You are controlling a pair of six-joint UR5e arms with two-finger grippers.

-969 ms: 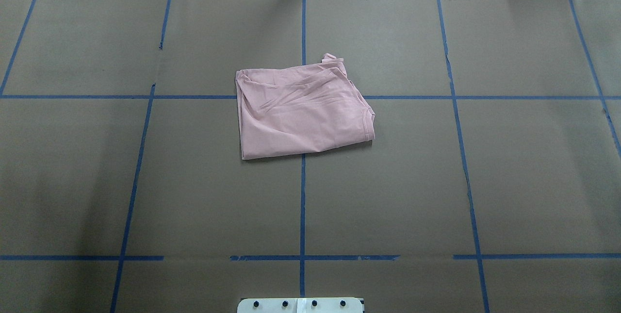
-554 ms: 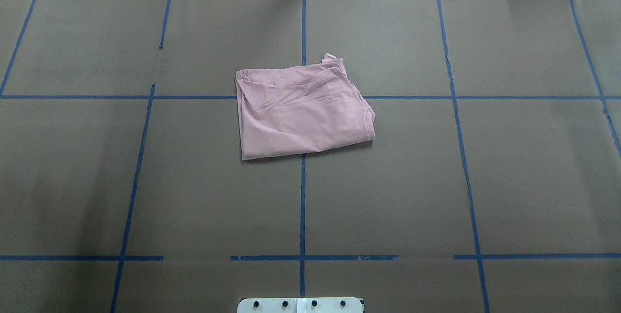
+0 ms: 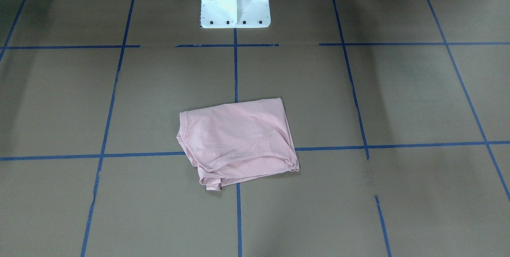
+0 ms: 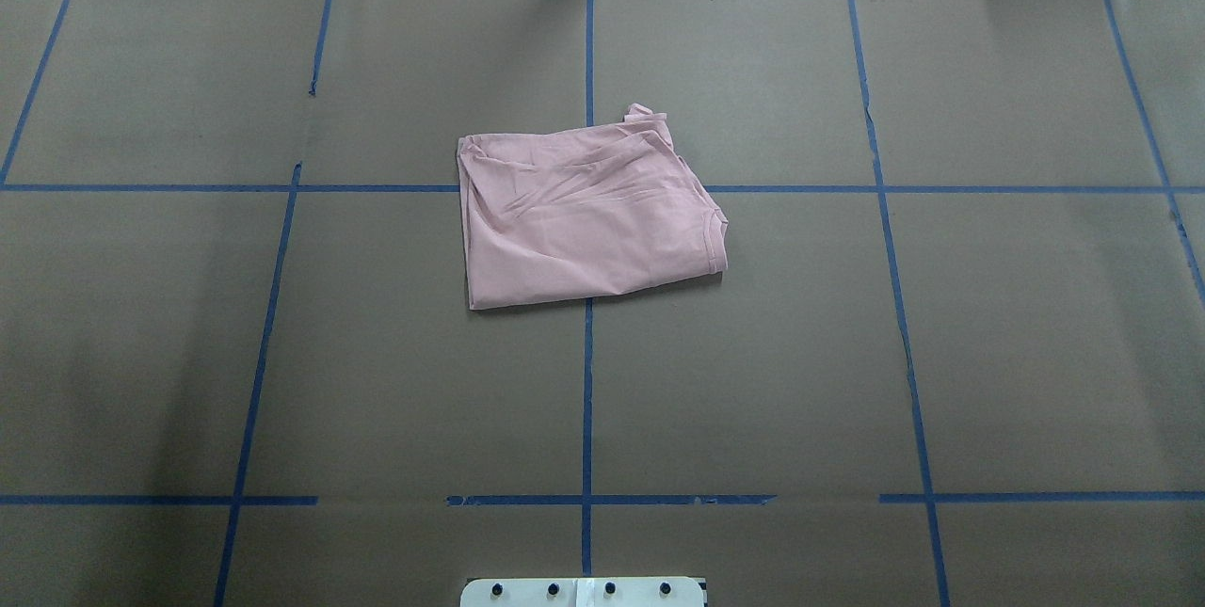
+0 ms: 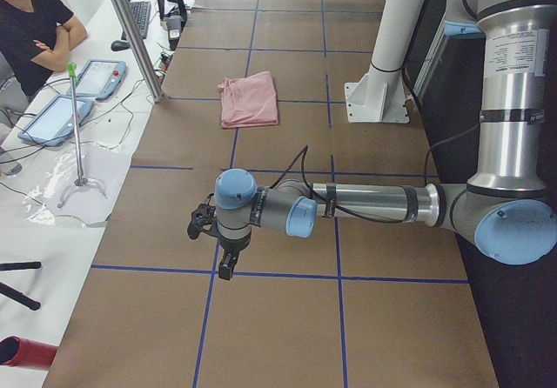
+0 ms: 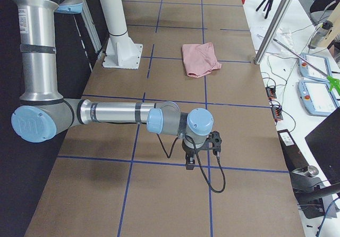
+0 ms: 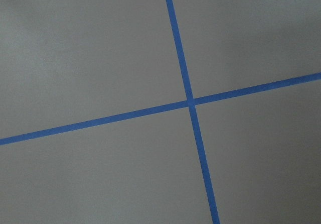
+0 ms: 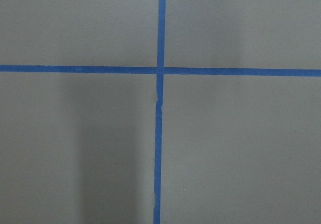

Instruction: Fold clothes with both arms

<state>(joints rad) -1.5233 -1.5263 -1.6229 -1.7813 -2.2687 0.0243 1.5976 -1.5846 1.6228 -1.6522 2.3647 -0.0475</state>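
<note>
The clothes are one pale pink T-shirt (image 4: pixel 584 216), folded into a rough rectangle with its plain side up, at the middle of the table (image 3: pixel 239 141). It lies by itself, with nothing touching it (image 5: pixel 248 99) (image 6: pixel 199 58). My left gripper (image 5: pixel 225 269) hangs well above the brown table far from the shirt, near the table's left end. My right gripper (image 6: pixel 189 162) hangs the same way near the right end. Both show only in the side views, so I cannot tell whether they are open or shut. Each wrist view holds only brown paper and crossing blue tape.
Brown paper with a blue tape grid (image 4: pixel 587 400) covers the table. The white pedestal base (image 3: pixel 234 0) stands at the robot's edge. A person (image 5: pixel 35 31) sits beyond the far edge, by tablets (image 5: pixel 97 79), cables and a metal post (image 5: pixel 130 36).
</note>
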